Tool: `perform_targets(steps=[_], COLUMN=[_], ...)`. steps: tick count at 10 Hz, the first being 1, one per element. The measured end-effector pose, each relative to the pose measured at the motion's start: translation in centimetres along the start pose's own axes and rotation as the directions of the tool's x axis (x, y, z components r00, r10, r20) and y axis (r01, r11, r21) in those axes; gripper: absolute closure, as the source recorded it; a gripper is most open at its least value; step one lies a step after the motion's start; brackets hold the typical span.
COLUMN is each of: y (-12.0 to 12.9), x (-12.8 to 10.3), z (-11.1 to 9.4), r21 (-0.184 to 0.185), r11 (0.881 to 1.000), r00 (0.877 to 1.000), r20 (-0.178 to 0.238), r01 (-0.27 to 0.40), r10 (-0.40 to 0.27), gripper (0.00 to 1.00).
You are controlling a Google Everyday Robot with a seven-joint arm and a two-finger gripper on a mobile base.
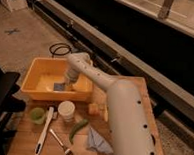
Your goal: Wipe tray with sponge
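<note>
A yellow tray stands at the back left of the wooden table. A blue-grey sponge lies on the tray's floor near its middle. My white arm reaches from the lower right across the table into the tray. My gripper is down inside the tray, right at the sponge's right edge and touching or nearly touching it.
On the table in front of the tray: a green cup, a white cup, a white brush, a fork, a green pepper-like item, a blue cloth, a yellow block. A black chair stands left.
</note>
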Motion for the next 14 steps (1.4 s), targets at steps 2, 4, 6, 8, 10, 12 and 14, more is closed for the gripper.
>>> perform_targets(steps=[2,4,6,8,10,12,14], y=[1.1,0.4,-1.8,-4.6,-5.7,-4.8,-2.3], x=[1.6,2.6,3.3,3.1,1.3,0.5,-1.8], z=[-1.4,-2.1,-2.1,-1.1,0.4,0.7,1.1], r21=[0.017,0.034,0.045,0.044,0.030,0.027,0.022], r11=[1.000,0.998,0.998,0.998,1.000,0.999,0.998], r00=[0.999,0.992,0.991,0.994,0.998,0.999,0.998], r20=[-0.023,-0.119,-0.125,-0.102,-0.069,-0.038,0.009], r01=[-0.024,-0.045,-0.050,-0.038,-0.007,0.017,0.060], r10=[0.025,0.048,0.055,0.043,0.009,-0.016,-0.060], gripper=[1.00,1.00,1.00,1.00,1.00,1.00,1.00])
